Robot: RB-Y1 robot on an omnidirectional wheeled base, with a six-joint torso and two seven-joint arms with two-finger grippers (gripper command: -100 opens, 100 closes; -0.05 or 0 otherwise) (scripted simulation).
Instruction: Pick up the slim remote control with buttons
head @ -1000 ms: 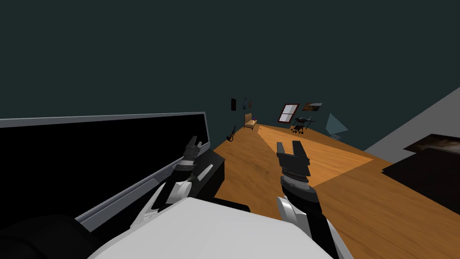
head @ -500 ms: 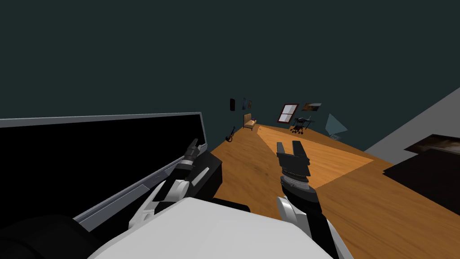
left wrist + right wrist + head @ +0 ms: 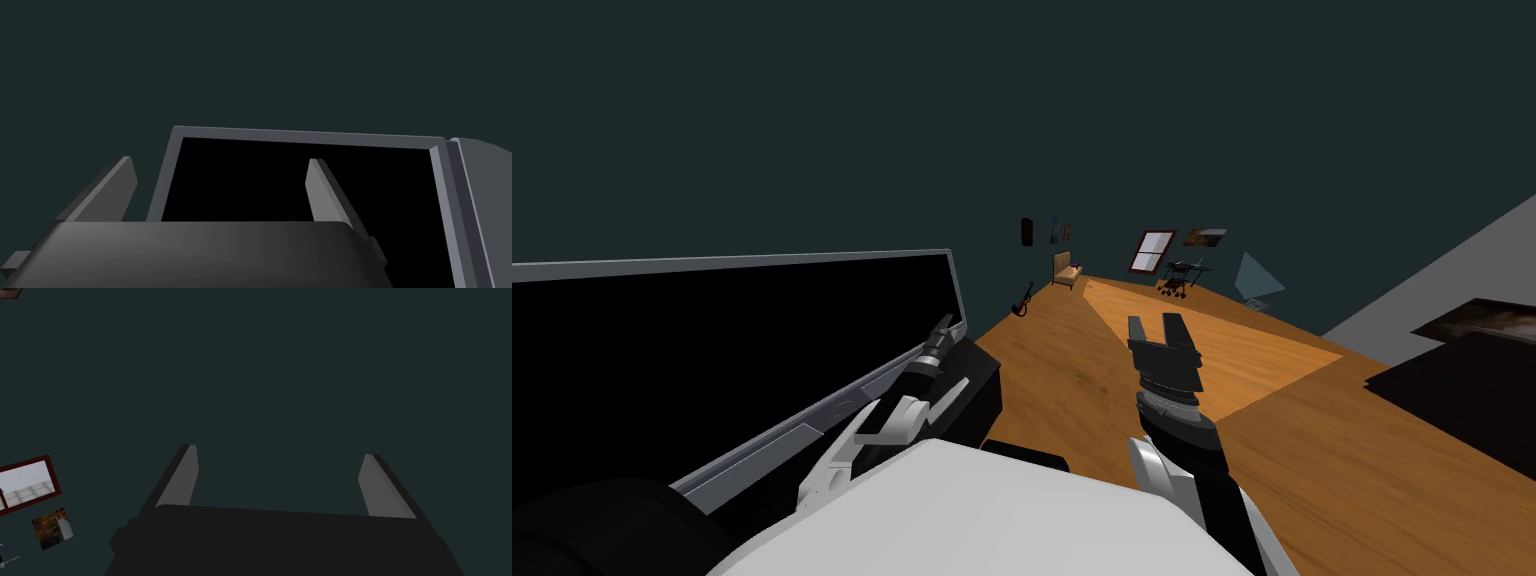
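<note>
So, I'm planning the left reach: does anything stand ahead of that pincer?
Yes. The open left pincer points straight at a grey-framed black screen. A slim light bar shows against the dark stand beside the wrist; whether that is the remote, I cannot tell.

Black panel [image 3: 712, 340] (grey frame), orange-brown floor [image 3: 1072, 370], dark teal wall [image 3: 1012, 120].

My left gripper [image 3: 945, 326] is up by the right end of a big black screen [image 3: 712, 350]. My right gripper [image 3: 1153, 322] hangs over the wood floor [image 3: 1062, 380], fingers apart. Far off are a chair [image 3: 1065, 268] and a window [image 3: 1153, 251].
</note>
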